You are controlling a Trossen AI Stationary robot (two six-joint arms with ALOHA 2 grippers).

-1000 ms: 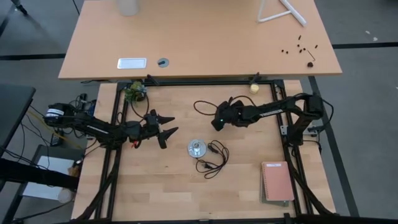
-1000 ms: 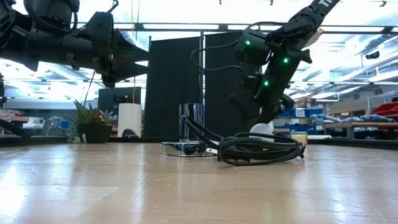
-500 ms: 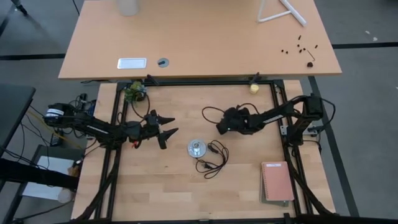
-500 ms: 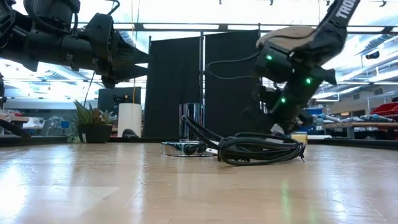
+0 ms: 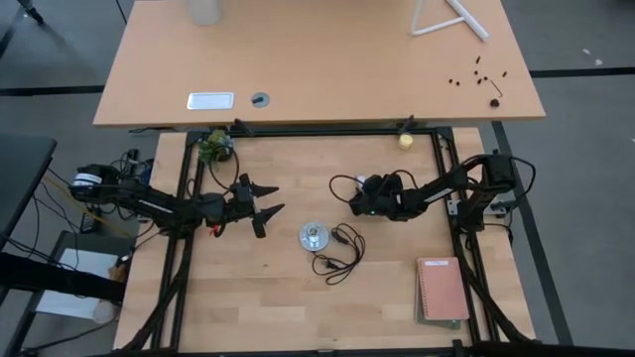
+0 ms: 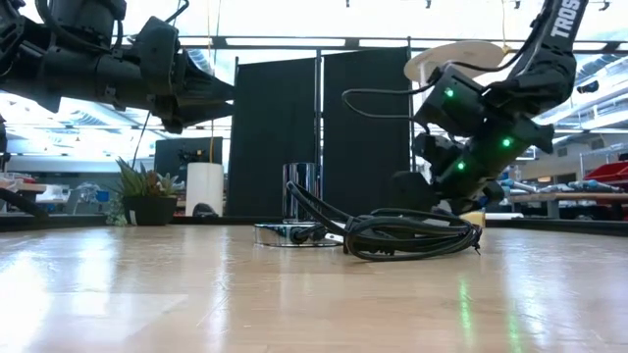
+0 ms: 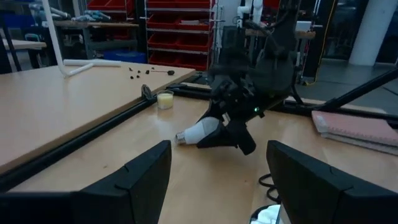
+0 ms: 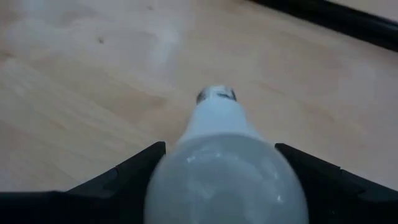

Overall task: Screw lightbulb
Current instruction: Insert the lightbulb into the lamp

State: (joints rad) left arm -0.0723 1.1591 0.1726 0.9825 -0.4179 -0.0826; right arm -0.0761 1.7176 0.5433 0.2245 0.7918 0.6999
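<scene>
The white lightbulb (image 8: 225, 168) sits between the fingers of my right gripper (image 5: 355, 201), low over the table right of centre. It also shows in the left wrist view (image 7: 198, 132), with its silvery base (image 7: 180, 137) toward the table's far left. My right gripper (image 7: 227, 135) is shut on it. The round silver socket (image 5: 315, 236) rests flat on the table, its black cord (image 5: 342, 253) coiled beside it. My left gripper (image 5: 270, 208) is open and empty, left of the socket. My right gripper pinches the bulb's round glass globe (image 8: 186, 180) between its two fingers, one on each side. The fingers come at a slant from the table's right and lie along the bulb, whose base sticks out ahead. The bulb lies at a slant just over the table; whether it touches, I cannot tell.
A pink notebook (image 5: 442, 290) lies on a stack at the near right. A small yellowish candle in a glass and a potted plant (image 5: 213, 146) stand at the far edge. Black frame rails (image 5: 184, 248) run along the table's sides. The cord coil (image 6: 412, 235) lies right of the socket.
My right gripper has gone down and a little toward the table's right edge. It has tipped from pointing steeply down to a flatter slant. The bulb has gone with it.
</scene>
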